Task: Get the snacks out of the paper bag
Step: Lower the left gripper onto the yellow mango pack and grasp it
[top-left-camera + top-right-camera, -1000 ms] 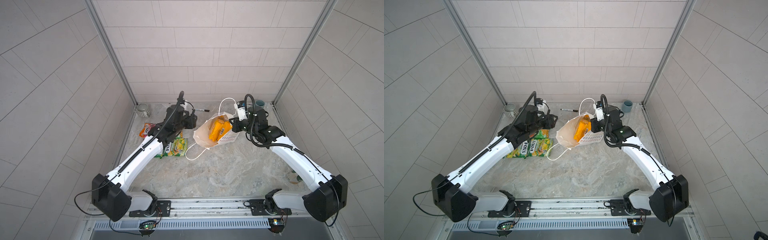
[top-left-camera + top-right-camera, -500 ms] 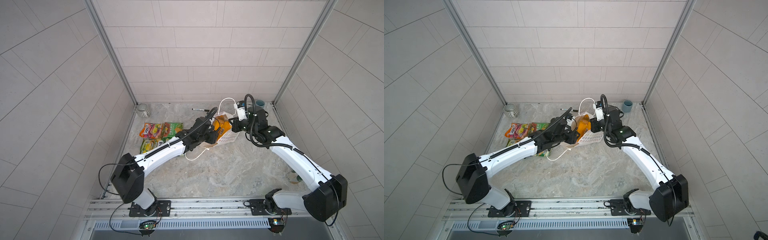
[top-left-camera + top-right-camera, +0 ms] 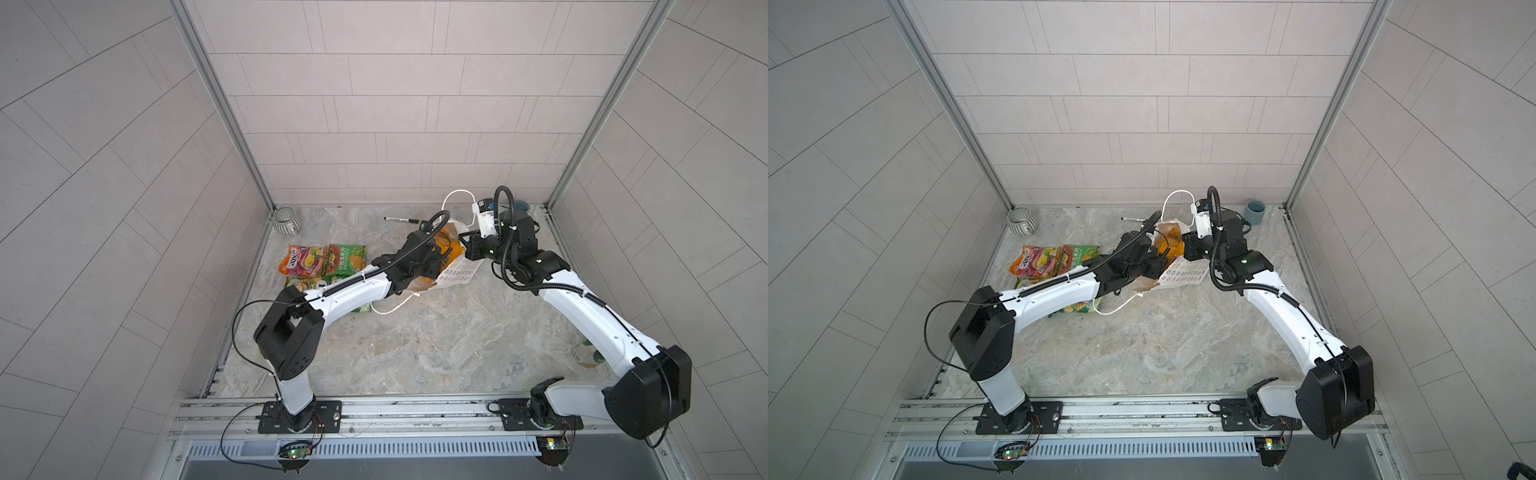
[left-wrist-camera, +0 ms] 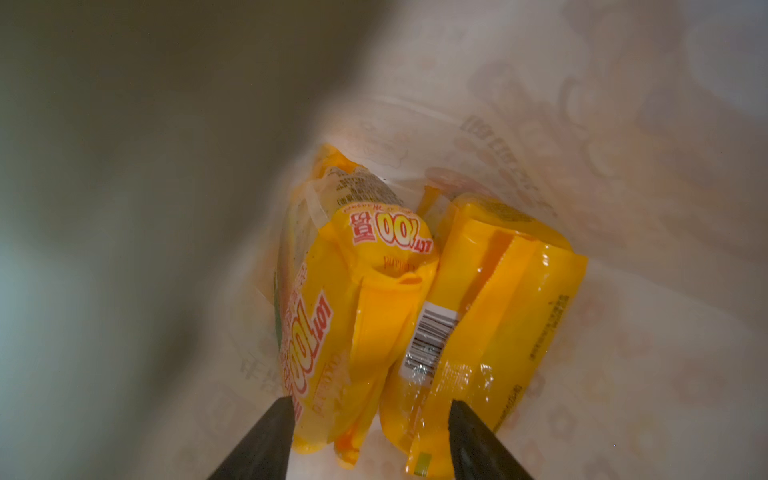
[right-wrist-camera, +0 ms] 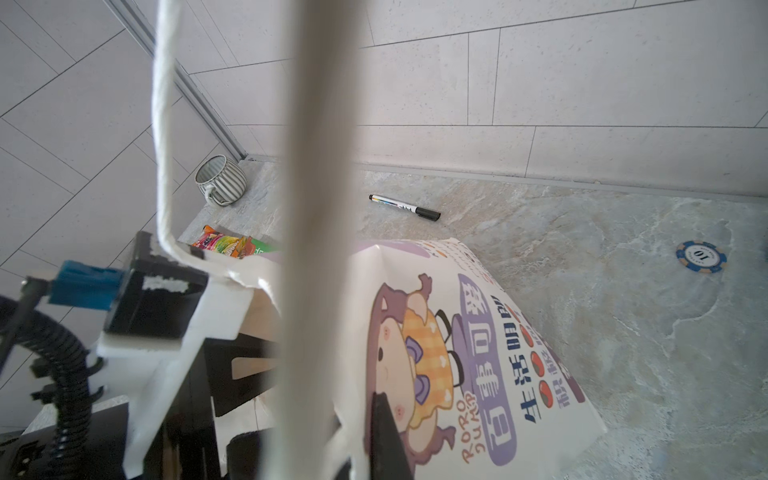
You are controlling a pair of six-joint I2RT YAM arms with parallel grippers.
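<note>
Left gripper (image 4: 370,405): jaws partly open and empty, straddling two yellow snacks (image 4: 490,299) inside the paper bag (image 3: 455,276) at the table's 12 o'clock. Right gripper (image 3: 464,245) is clamped on the bag rim. Risk: closing may catch both packets or the bag wall. Green snacks (image 3: 347,259) lie out at 10 o'clock.

Cannot make out the left gripper (image 4: 370,402) in either top view: sunk into the mouth of the paper bag (image 3: 455,276). Cuts off its fingers (image 4: 266,440) at the frame edge in the left wrist view; blurs the bag wall beside the yellow packets (image 4: 490,291). Cannot count the green packets (image 3: 307,284) under the left arm (image 3: 353,291). Smears a cord handle (image 5: 316,208) across the right wrist view, masking the bag's rim.
</note>
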